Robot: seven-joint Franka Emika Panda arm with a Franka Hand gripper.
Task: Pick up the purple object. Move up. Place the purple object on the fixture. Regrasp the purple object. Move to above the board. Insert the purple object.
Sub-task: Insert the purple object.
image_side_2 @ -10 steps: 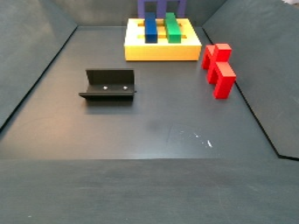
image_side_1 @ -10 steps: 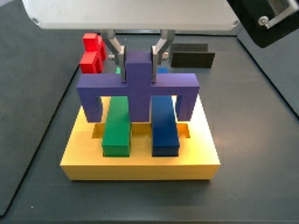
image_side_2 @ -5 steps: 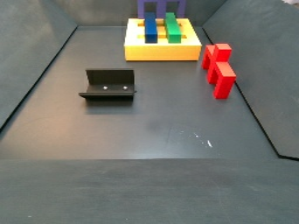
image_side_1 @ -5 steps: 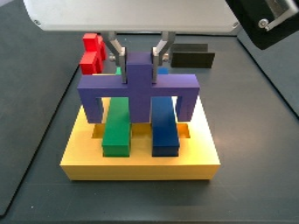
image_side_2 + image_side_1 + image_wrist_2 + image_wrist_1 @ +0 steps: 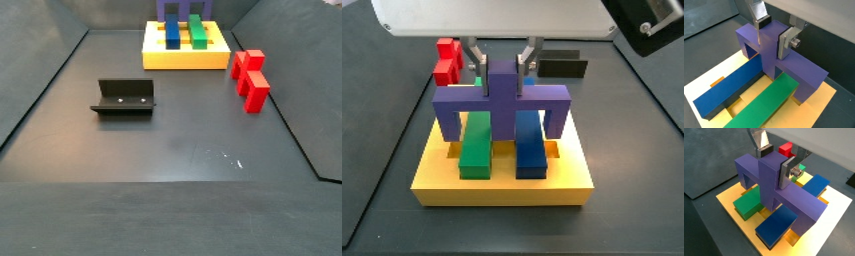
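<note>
Wrist views: gripper clamped on the upright stem of the purple object, whose prongs straddle the green bar and blue bar on the board. Side views: same grip; fixture sits apart, red block beside the board.

Gripper, upper centre of a wrist view: fingers flat bright metal w/ dark matt pads. Purple object: smooth matt plastic. Board, lower frame: smooth yellow, slight sheen. Floor: dark, semi-gloss.
</note>
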